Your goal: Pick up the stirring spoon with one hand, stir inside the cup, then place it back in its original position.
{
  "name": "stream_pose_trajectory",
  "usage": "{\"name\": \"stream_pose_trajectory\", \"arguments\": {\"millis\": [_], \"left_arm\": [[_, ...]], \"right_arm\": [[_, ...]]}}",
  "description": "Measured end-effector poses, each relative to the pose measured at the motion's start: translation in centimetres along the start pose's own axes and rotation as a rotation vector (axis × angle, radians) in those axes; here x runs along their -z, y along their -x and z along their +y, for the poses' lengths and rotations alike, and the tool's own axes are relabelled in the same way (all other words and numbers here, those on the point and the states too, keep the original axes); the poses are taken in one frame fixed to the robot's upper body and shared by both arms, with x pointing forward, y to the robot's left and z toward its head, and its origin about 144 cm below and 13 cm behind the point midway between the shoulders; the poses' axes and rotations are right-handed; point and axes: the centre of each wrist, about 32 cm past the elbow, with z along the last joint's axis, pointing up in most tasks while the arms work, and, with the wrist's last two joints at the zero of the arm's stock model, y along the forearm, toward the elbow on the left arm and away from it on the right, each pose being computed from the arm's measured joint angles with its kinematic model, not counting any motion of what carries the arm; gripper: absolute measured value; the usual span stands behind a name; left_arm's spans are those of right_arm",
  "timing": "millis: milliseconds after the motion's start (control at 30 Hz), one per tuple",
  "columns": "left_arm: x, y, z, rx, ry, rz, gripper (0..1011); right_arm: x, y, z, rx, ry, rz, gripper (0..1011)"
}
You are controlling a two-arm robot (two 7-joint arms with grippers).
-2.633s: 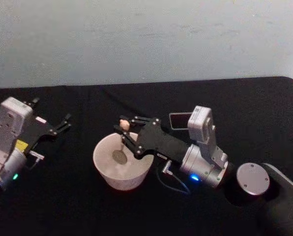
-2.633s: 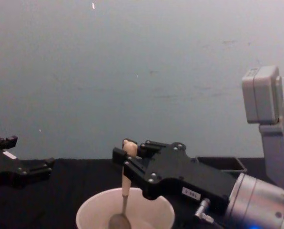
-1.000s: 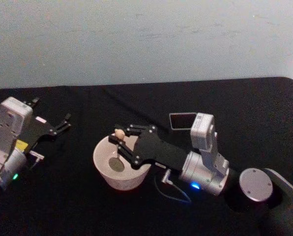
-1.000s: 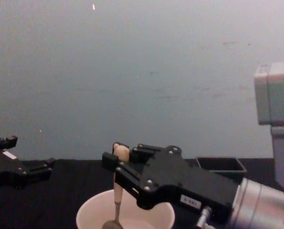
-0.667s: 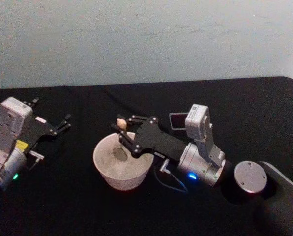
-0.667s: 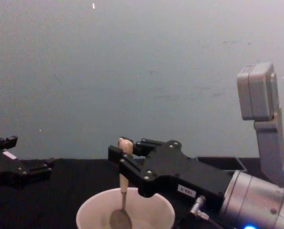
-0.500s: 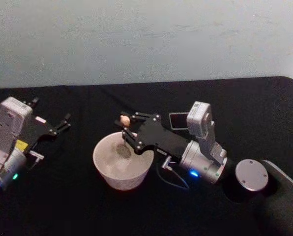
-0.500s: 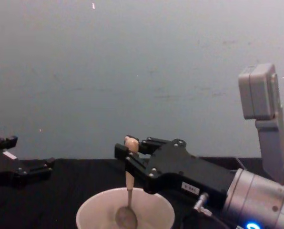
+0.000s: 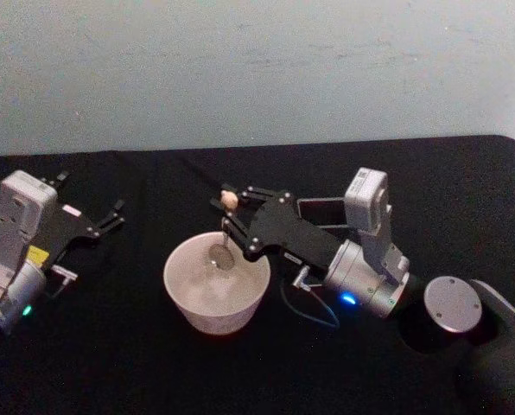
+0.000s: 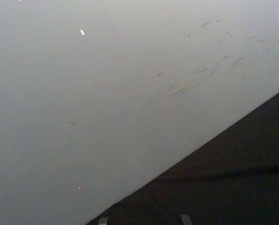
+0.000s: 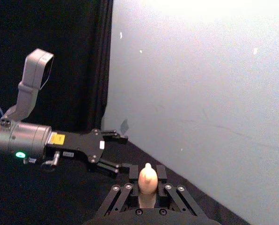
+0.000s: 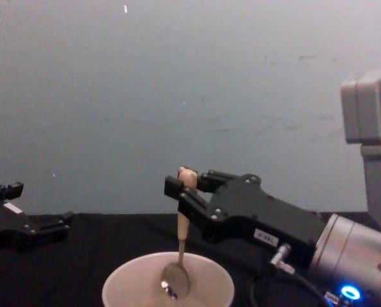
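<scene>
Jaws of the right gripper [image 12: 184, 192] are closed on the stirring spoon [image 12: 181, 240], its bowl inside the cup [image 9: 207, 316]. Stirring seems under way; returning it to the holder [image 9: 316, 209] behind the cup is not yet done. Left gripper [image 9: 111, 218] rests open, left of the cup.

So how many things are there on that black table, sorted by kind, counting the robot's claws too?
Cups: 1, the cup
Spoons: 1, the stirring spoon, standing in the cup
Holders: 1, the dark grey holder
Grippers: 2, the left gripper, open, and the right gripper, shut on the spoon
Total: 5
</scene>
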Motion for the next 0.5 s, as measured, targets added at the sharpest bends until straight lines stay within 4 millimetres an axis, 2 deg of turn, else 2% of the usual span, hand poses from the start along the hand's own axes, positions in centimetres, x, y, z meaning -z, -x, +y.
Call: {"name": "stream_pose_trajectory", "arguments": {"millis": [233,500], "left_arm": [[0.0,0.0,0.0,0.000,0.000,0.000,1001],[0.0,0.0,0.0,0.000,0.000,0.000,1001]], "right_arm": [[-1.4,-0.4,-0.1,0.005,-0.040,-0.008,214],[-4.5,-1.3,-0.2,0.017,-0.118,-0.019,214]]}}
